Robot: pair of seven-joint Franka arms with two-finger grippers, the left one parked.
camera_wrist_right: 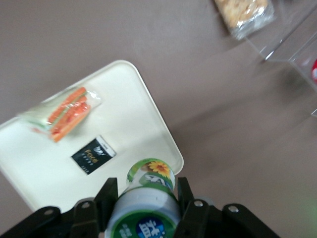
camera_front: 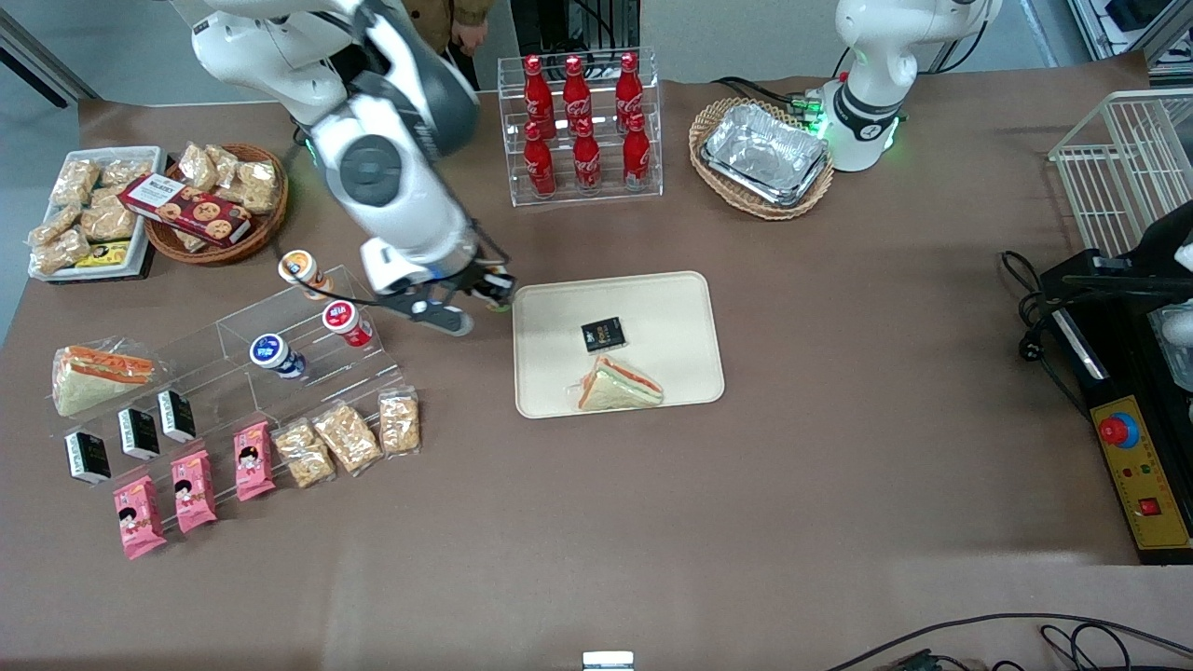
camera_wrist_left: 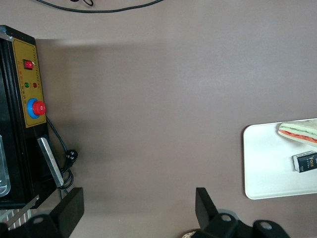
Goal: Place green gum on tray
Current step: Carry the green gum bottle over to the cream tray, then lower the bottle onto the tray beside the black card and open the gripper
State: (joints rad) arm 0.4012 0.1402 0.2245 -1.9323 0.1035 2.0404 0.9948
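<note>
Though mostly hidden under arm, hand [camera_front: 492,291] grips green gum [camera_wrist_right: 148,196] above tray [camera_front: 550,303] corner.

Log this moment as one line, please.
phase: carrying | gripper: shut on small green-bodied, white-lidded gum bottle, above corner of cream-beige plastic tray | tray holds: wrapped sandwich, small black packet | gum not yet placed

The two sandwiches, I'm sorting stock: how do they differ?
The tray sandwich lies on the tray, near the green gum held in the end effector. The shelf sandwich sits on the display stand, at the end away from the working arm. Both are wrapped triangles.
</note>
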